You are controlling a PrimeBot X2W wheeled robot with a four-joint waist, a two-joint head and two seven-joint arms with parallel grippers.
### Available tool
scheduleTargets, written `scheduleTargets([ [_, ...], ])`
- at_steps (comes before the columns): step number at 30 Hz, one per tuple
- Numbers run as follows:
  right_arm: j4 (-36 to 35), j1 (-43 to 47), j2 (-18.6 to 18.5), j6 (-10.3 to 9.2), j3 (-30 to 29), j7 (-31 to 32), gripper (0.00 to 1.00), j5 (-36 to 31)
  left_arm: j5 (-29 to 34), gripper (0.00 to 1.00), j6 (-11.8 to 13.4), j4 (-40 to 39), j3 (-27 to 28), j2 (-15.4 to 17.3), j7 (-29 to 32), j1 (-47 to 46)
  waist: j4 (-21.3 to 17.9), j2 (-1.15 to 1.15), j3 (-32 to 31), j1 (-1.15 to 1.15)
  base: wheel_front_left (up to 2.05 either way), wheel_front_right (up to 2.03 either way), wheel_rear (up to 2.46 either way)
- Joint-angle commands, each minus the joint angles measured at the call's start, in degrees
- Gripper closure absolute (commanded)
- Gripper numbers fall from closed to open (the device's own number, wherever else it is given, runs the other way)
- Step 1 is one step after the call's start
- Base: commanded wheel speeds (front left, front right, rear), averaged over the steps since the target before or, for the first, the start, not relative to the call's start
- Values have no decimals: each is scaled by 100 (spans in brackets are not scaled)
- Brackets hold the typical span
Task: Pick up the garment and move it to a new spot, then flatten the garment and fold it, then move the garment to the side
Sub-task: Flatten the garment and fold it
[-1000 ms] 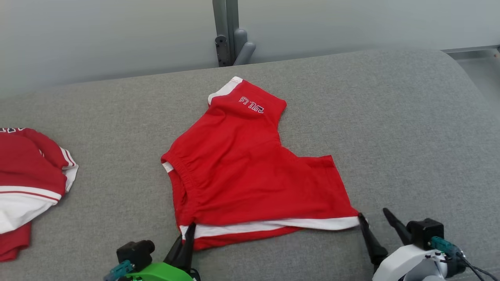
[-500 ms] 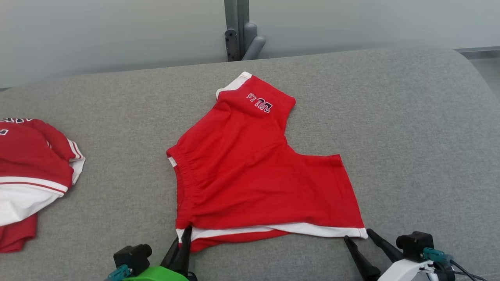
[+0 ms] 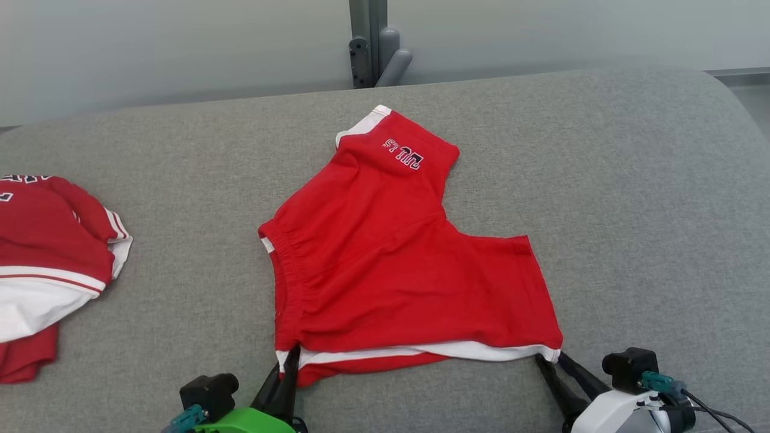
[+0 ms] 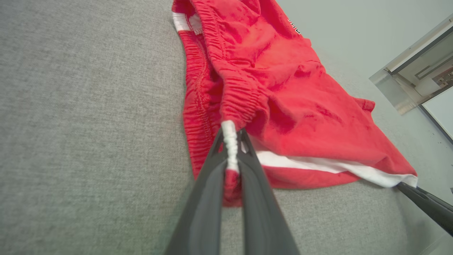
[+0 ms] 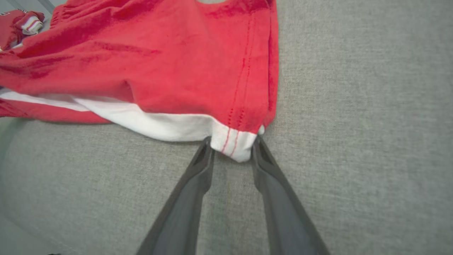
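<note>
The head camera has swung a little since a second ago (the grey post [image 3: 367, 42] behind the surface sits further right in its view), so the red garment's [image 3: 391, 264] apparent drift is not its own. The real change is at the right gripper [image 3: 550, 358]. A second ago its fingers were spread wide, just beside the garment's white-trimmed corner. Now they are drawn closer together and straddle that corner. The left gripper [image 3: 293, 355] stays as it was, clamped on the white hem end at the garment's other near corner.

Dark, white-outlined lettering [image 3: 403, 153] on the far leg, upside down in the head view, appears to read "BULLS". White letters on a second red-and-white garment [image 3: 48, 252] at the left edge of the surface are cut off and unreadable.

The garment lies spread at the middle of the grey upholstered surface [image 3: 631, 210], its white-banded hem toward the near edge. In the left wrist view the cloth is pinched between the closed fingertips. In the right wrist view the stitched white corner lies between the two tips, touching both. The jaws are still apart and the cloth there is not squeezed flat.
</note>
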Motion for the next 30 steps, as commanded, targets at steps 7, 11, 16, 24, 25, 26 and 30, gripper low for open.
scheduleTargets([
  [7,94,-22,-1,-6,-111,-16,100,-92,-76,100,4,8,-11,20,4,7,43,0,-82,0,0,0,0],
  [11,45,203,-60,-6,-110,-16,100,-73,-115,100,4,-17,7,24,5,293,25,0,-411,0,0,0,0],
  [16,-53,473,-118,-6,-105,-16,100,3,-91,100,4,-77,90,33,4,600,8,0,-714,0,0,0,0],
  [24,-352,1118,-289,-6,138,-17,100,170,40,100,4,-172,301,7,4,1164,123,0,-1087,0,0,0,0],
  [25,-397,1195,-311,-6,181,-17,100,207,54,100,4,-186,299,-1,4,1220,160,0,-1100,0,0,0,0],
  [26,-450,1241,-359,-7,199,-16,100,223,64,100,4,-203,304,-5,4,1266,197,0,-1100,0,0,0,0],
  [30,-777,1078,-447,-7,-345,-17,100,213,65,100,5,-498,425,-50,2,1233,372,0,-943,0,0,0,0],
])
